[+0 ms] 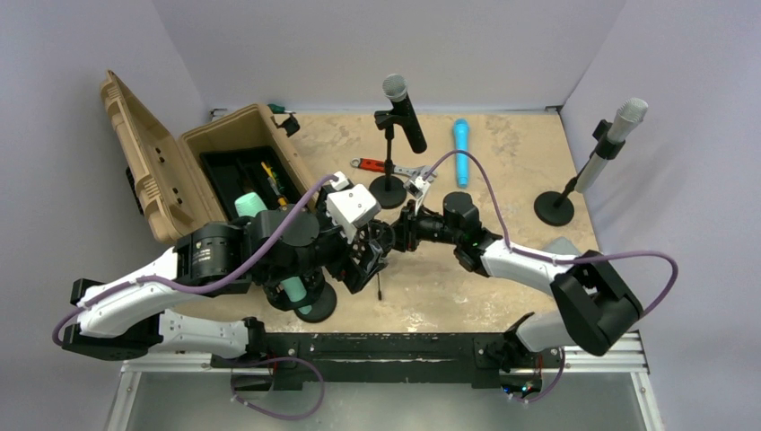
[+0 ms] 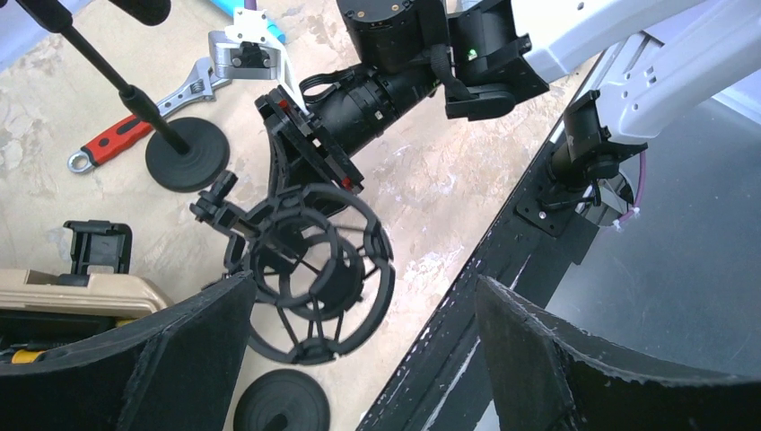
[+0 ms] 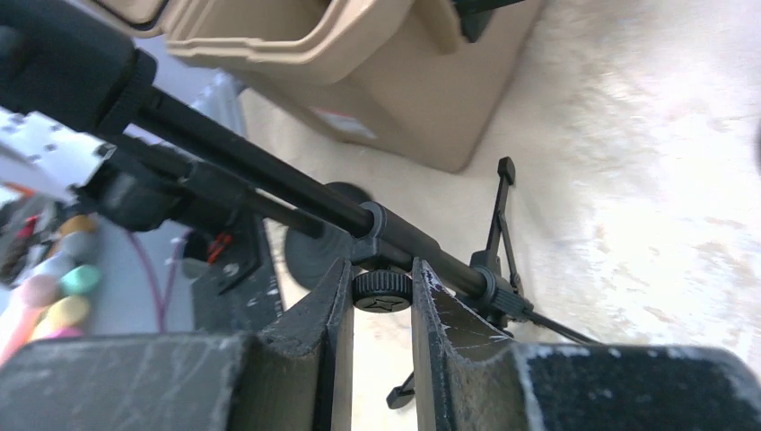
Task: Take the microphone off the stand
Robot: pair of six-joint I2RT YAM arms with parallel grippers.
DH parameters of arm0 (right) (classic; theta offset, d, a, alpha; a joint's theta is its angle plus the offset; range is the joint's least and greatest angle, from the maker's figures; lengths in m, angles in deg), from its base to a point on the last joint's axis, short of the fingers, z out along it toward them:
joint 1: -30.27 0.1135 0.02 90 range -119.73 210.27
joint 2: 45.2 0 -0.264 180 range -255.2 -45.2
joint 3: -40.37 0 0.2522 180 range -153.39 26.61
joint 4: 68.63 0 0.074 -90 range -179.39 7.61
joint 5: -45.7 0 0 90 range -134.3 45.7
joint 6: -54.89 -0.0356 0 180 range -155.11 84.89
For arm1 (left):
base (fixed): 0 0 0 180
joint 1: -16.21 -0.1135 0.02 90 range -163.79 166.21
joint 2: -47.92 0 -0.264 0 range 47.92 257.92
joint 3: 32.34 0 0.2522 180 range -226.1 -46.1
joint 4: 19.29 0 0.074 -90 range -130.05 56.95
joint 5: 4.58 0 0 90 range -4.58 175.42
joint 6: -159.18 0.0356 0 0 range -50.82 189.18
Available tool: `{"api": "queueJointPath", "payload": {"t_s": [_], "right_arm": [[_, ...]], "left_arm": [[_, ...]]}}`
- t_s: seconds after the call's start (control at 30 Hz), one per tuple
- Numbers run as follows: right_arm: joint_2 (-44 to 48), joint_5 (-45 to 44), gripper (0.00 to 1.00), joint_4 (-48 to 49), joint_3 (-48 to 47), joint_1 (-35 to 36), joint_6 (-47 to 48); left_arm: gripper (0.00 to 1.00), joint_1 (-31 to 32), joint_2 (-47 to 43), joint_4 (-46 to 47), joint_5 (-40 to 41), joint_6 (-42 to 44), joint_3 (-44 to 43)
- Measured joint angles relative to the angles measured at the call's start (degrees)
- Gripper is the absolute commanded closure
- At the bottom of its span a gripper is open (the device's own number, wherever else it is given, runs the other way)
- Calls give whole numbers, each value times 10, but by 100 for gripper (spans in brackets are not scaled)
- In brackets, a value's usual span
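Note:
A black stand with a cage-shaped mount (image 2: 314, 269) rises from thin tripod legs (image 2: 278, 404) near the table's front, under both arms (image 1: 363, 260). I cannot tell whether a microphone sits in the cage. A teal cylinder (image 1: 293, 293) shows beside a round base, mostly hidden by the left arm. My right gripper (image 3: 381, 274) is shut on the small ribbed knob (image 3: 381, 291) of the clamp on the stand's rod (image 3: 269, 180). My left gripper (image 2: 363, 283) hangs wide open above the cage, touching nothing.
An open tan case (image 1: 224, 153) stands at the left. A red-handled wrench (image 1: 372, 165) and a blue microphone (image 1: 460, 153) lie at the back. A black microphone (image 1: 404, 112) and a silver one (image 1: 610, 144) sit on other stands. The black rail (image 1: 386, 346) edges the front.

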Motion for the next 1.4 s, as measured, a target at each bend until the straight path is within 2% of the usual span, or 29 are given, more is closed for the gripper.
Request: {"api": "queueJointPath", "payload": {"t_s": [0.13, 0.43, 0.77, 0.87, 1.03, 1.1, 1.13, 1.23, 1.4], "right_arm": [[25, -84, 100, -37, 0, 10, 45], [35, -174, 100, -21, 20, 25, 68], [67, -403, 100, -77, 12, 128, 92], [70, -427, 99, -96, 5, 139, 91], [86, -416, 79, -125, 3, 137, 73], [89, -402, 65, -134, 1, 134, 55], [90, -395, 54, -139, 0, 133, 46], [93, -354, 37, -163, -2, 132, 9], [122, -268, 34, -184, -2, 100, -50]], "left_arm": [[11, 0, 9, 11, 3, 1, 2], [11, 0, 21, 25, 27, 2, 5], [11, 0, 11, 54, 51, 1, 30], [11, 0, 7, 56, 52, 1, 33], [10, 0, -8, 64, 54, -1, 47], [10, 0, -15, 67, 54, -1, 52], [10, 0, -17, 68, 54, -1, 54], [10, 0, -24, 71, 54, -1, 57], [10, 0, -27, 75, 53, -2, 62]]}}
